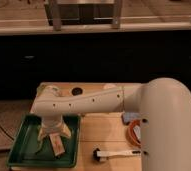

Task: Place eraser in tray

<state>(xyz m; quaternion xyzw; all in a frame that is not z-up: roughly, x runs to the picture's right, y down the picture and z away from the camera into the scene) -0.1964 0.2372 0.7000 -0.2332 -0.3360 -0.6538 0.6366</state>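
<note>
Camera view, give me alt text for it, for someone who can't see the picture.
A robot arm reaches left across a wooden table, its gripper pointing down over a dark green tray, with a tan eraser just below it, inside the tray's rim. A white-handled tool, an orange bowl and a blue block sit to the tray's right.

Arm (84, 102) out to L, pincer (54, 133) low, tips down, fingers (43, 133) apart.

Eraser (57, 144) in tray (19, 153), end effector (54, 133) above it, tool (117, 153) right of tray
</note>
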